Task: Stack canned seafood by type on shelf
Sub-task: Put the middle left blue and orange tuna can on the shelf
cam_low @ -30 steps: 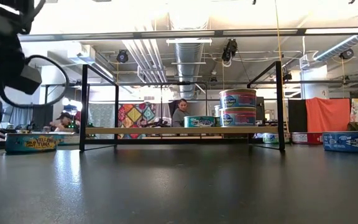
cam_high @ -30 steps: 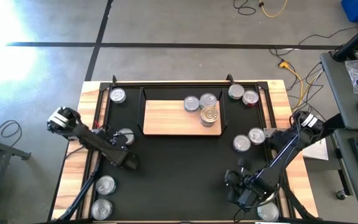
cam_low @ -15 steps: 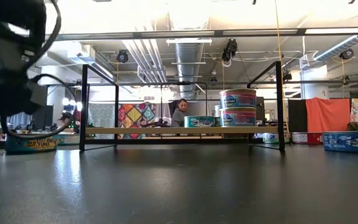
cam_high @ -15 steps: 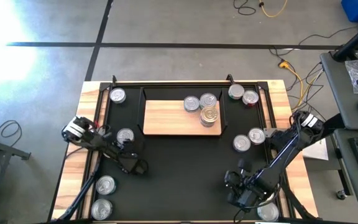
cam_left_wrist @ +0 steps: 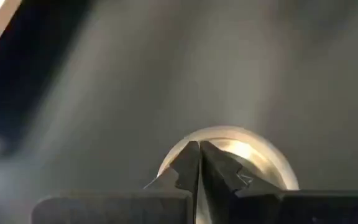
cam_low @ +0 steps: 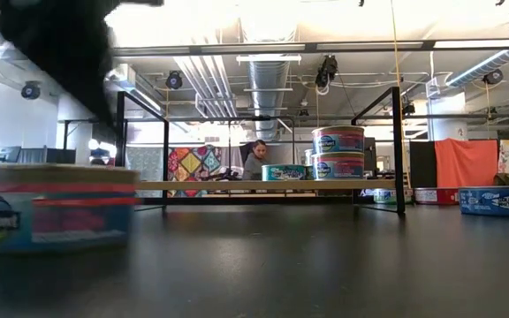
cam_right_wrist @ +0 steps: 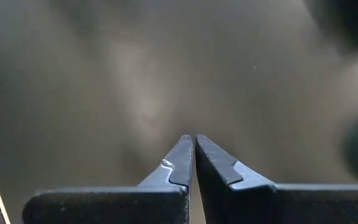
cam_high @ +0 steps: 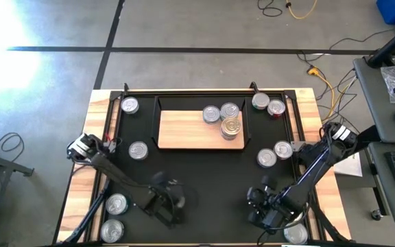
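Note:
The shelf (cam_high: 190, 130) is a light-wood board on the black mat. It carries two single silver-topped cans (cam_high: 211, 114) and a two-can stack (cam_high: 232, 128), which the low view shows as a stack (cam_low: 338, 152). My left gripper (cam_high: 170, 206) is shut, blurred, over the mat's near middle. Just past its fingertips (cam_left_wrist: 199, 144) shows a shiny can top (cam_left_wrist: 253, 152). The low view has a blue-and-red can (cam_low: 56, 208) large at the left. My right gripper (cam_high: 266, 216) is shut over the near right, touching nothing (cam_right_wrist: 194, 140). My left gripper's shut fingers (cam_left_wrist: 185, 168) slant down over the near rim of the silver can top (cam_left_wrist: 166, 163). Whether they touch the can I cannot tell, since the wrist view looks along the fingers and the high view is blurred there.
Loose cans stand on the mat: two at the left (cam_high: 129, 105) (cam_high: 138, 150), two at the near left (cam_high: 116, 203) (cam_high: 112, 230), two at the far right (cam_high: 260, 101) (cam_high: 276, 108), two at mid right (cam_high: 283, 149) (cam_high: 267, 158), one at the near right corner (cam_high: 295, 233).
My left gripper has swept fast from beside the left can toward the table's near edge and middle, tipping to point more steeply down, and has stayed shut. In the low view a can now shows much larger and closer at the left than before.

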Tool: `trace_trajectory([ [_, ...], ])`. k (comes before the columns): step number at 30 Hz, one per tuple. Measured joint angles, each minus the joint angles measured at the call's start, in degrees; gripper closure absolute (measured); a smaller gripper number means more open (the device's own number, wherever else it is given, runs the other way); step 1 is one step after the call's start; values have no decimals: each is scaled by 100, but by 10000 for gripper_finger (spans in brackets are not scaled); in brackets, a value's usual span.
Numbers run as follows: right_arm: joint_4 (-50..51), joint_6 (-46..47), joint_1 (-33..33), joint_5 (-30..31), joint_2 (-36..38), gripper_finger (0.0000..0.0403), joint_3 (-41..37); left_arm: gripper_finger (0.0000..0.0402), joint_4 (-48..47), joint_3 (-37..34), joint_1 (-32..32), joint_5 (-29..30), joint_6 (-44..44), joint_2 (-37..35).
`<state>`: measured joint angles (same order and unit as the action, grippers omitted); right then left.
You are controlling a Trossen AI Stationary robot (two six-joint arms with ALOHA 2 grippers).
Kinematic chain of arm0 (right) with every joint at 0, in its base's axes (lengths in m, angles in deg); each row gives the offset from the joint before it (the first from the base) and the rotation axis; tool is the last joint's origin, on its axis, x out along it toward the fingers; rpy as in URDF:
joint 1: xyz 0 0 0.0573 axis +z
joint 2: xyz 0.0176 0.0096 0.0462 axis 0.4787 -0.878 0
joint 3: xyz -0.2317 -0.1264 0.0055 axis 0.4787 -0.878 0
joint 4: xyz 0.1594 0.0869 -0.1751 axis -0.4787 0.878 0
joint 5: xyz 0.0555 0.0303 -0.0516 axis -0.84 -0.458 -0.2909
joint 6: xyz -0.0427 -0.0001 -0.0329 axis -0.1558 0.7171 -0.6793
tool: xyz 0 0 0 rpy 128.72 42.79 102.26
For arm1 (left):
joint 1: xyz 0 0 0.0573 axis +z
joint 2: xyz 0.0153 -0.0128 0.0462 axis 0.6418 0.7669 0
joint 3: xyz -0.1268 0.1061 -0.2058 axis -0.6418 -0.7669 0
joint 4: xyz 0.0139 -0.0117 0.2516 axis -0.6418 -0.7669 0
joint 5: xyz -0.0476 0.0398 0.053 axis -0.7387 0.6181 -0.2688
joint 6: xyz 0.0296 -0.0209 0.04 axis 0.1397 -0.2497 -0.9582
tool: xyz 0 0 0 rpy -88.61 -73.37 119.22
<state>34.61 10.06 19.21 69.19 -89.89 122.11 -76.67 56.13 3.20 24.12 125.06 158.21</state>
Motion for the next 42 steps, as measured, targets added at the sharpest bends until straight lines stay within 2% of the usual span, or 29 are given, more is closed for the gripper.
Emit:
trace_trajectory([
  [2, -21, -3, -19, 6, 0, 390, 0, 401, 551, 205, 1, 187, -547, 0],
  [6, -197, -90, -85, 24, 0, 390, 0, 401, 397, 560, -64, 407, -742, 0],
  [9, -342, -106, -155, 153, 0, 390, -4, 388, 254, 602, -216, 176, -705, 0],
  [12, -638, -380, -219, 276, -15, 390, -4, 359, 121, 499, -436, -144, -677, 7],
  [17, -1471, -1239, -360, 284, -208, 390, -4, 282, -125, 420, -834, -216, -353, 99],
  [24, -2744, -2211, -511, 193, -768, 390, 36, 148, 291, 427, -1129, -360, -130, 507],
  [27, -2822, -2669, -562, -90, -1085, 384, 292, 95, 675, 427, -1136, -447, -190, 773],
  [31, -2664, -2717, -649, -487, -1473, 364, 638, 42, 916, 445, -1130, -248, -529, 1151],
  [35, -2615, -2707, -686, -696, -1771, 344, 902, 20, 985, 336, -1140, 213, -970, 941],
  [42, -2910, -2929, -822, -894, -2193, 329, 1316, 18, 1312, -44, -822, -88, -1754, 914],
])
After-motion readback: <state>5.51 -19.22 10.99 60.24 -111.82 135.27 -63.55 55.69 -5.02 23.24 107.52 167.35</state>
